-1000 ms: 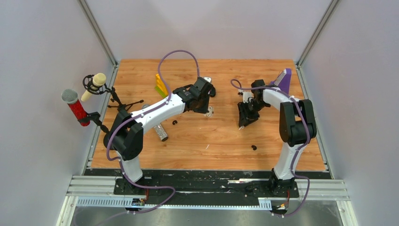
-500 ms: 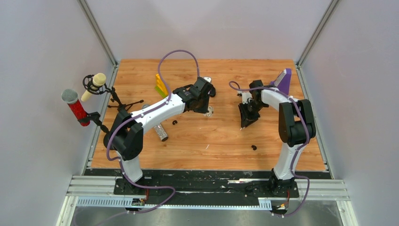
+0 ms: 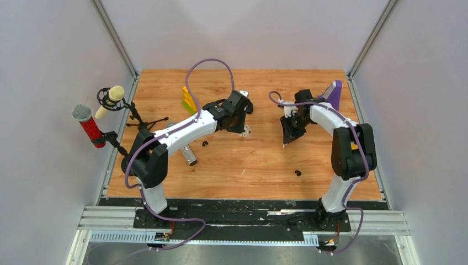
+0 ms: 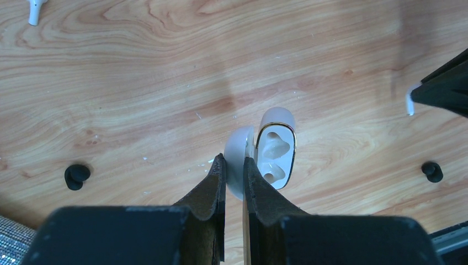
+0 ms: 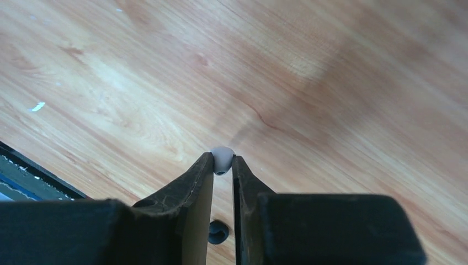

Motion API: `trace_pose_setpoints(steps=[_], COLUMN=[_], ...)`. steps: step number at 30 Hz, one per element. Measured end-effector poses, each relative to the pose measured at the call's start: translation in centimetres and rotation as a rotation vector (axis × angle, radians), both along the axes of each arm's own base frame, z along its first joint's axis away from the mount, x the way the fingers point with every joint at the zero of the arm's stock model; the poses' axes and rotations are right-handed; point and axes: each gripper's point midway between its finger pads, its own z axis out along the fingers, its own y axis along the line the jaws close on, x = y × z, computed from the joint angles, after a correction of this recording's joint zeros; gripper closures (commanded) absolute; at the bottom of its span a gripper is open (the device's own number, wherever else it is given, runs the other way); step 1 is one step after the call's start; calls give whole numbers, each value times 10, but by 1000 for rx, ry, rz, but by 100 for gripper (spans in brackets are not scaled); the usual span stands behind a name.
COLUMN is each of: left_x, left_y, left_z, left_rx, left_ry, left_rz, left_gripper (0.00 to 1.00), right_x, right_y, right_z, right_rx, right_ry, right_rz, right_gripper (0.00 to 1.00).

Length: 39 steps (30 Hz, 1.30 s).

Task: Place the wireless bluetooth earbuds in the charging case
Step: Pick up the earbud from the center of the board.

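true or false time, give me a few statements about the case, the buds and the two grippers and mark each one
1. The white charging case is open and both its wells are empty. True.
2. The right gripper holds nothing. False: it pinches a white earbud.
3. The left gripper is shut on the case's lid. True.
4. Both dark buds already sit in the case. False: one black earbud lies on the table left of the case in the left wrist view, the other black earbud right of it.
5. A second white earbud lies loose on the table, apart from the case. True.
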Motion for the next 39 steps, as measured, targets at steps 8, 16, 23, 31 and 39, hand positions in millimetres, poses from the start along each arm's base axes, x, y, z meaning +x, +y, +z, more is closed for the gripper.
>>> trace_pose_setpoints(steps=[8, 16, 23, 31, 39], left_x=[-3, -9, -17, -36, -47], left_y=[-6, -14, -29, -50, -59], left_z=[1, -4, -1, -7, -8], left_rx=[-25, -55, -121, -171, -197], left_ry=[13, 49, 80, 135, 170], left_rz=[-20, -56, -115, -216, -269], left_gripper=[90, 90, 88, 87, 87], right_x=[36, 49, 43, 22, 12], right_y=[6, 10, 35, 93, 113], right_z=[79, 122, 143, 172, 168], right_rx=[52, 28, 69, 168, 200], right_ry=[-402, -765, -969, -1168, -1200], right_rz=[125, 291, 402, 554, 610], right_gripper=[83, 83, 85, 86, 87])
